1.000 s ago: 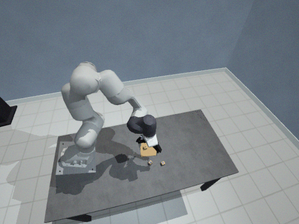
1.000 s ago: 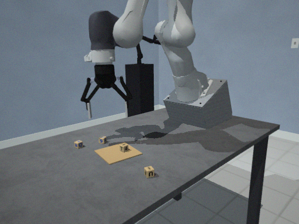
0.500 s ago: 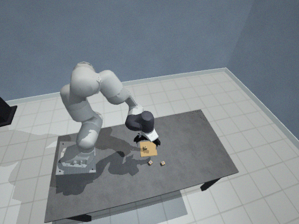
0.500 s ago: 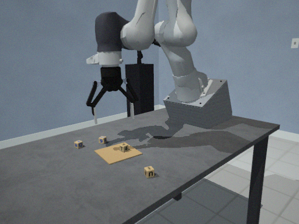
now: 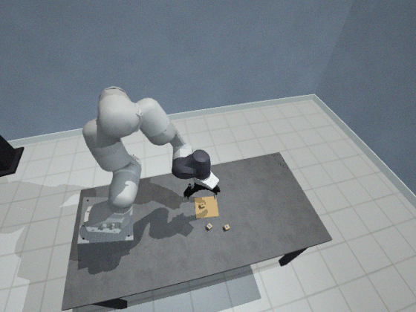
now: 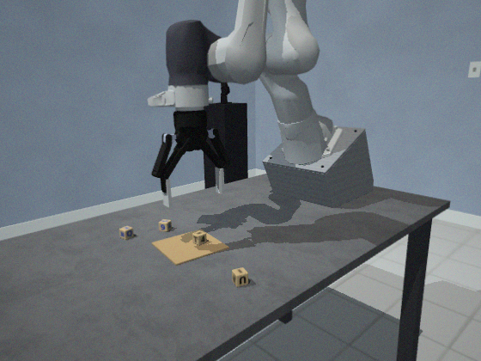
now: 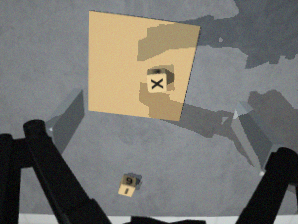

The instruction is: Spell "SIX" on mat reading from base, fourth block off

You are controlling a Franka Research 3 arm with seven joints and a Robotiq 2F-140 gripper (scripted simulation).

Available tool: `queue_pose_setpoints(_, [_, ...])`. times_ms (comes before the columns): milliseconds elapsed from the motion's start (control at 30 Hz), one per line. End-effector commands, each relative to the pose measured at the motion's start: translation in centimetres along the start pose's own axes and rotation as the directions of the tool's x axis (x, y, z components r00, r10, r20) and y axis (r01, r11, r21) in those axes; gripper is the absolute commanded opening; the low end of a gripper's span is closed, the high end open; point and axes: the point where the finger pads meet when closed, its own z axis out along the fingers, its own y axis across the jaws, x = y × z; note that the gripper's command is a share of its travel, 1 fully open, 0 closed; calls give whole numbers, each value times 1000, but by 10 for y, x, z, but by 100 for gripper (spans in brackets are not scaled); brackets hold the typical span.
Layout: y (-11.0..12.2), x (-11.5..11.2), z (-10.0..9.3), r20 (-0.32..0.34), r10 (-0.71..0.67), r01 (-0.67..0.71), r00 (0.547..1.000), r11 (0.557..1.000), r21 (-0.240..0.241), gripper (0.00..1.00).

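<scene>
Four blocks here: the X block on the one mat, three off it on the bench! Hand apart, above; black cabinet standing beyond the bench, mat unobstructed in the exterior view.

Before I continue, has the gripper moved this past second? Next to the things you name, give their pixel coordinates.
Yes: in the exterior view, the gripper [image 5: 200, 197] [image 6: 193, 199] [image 7: 159, 108] has moved right and down, nearer the robot's base [image 5: 128, 239] [image 6: 318, 189].
</scene>
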Motion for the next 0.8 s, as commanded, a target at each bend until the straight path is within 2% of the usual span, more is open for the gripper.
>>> queue_pose_setpoints(0, [0, -8, 1, -4, -138, 138, 990, 990, 10, 100])
queue_pose_setpoints(67, [1, -10, 1, -4, -156, 156, 988, 988, 11, 100])
queue_pose_setpoints(100, [1, -10, 1, -4, -156, 156, 988, 988, 11, 37])
queue_pose_setpoints(767, [1, -10, 1, -4, -156, 156, 988, 988, 11, 37])
